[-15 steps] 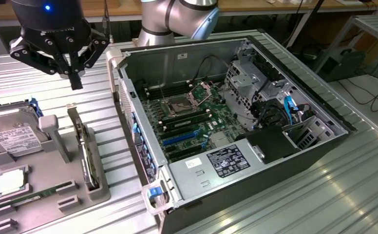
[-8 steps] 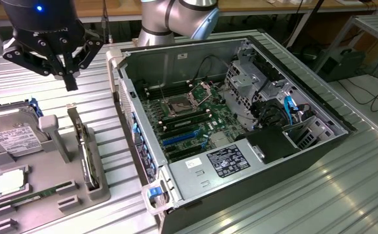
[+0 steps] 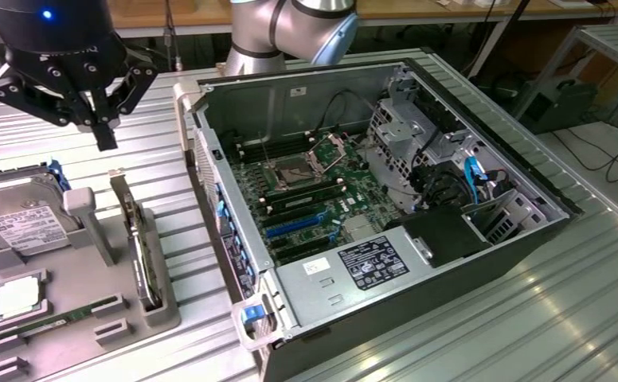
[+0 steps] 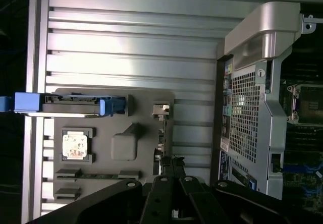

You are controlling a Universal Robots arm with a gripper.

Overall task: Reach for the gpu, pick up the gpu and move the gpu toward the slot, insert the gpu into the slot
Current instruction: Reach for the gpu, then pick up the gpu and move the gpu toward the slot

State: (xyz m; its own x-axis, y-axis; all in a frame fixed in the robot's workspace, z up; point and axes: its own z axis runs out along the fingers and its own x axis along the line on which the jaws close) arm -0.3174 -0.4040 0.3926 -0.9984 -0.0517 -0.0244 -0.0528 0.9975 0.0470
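Note:
The gpu stands on edge in a slot of the grey holder tray at the exterior view's left, its silver bracket pointing up at the far end. From the wrist view the gpu is a thin edge-on strip just ahead of the fingertips. My gripper hangs above and behind the card, apart from it, fingers pressed together and holding nothing; the wrist view has the gripper at the picture's edge. Blue card slots lie on the motherboard inside the open computer case.
On the same tray sit a silver hard drive with a white label, a processor chip and a green memory stick. The case wall rises just beside the tray. Everything rests on a ribbed metal table.

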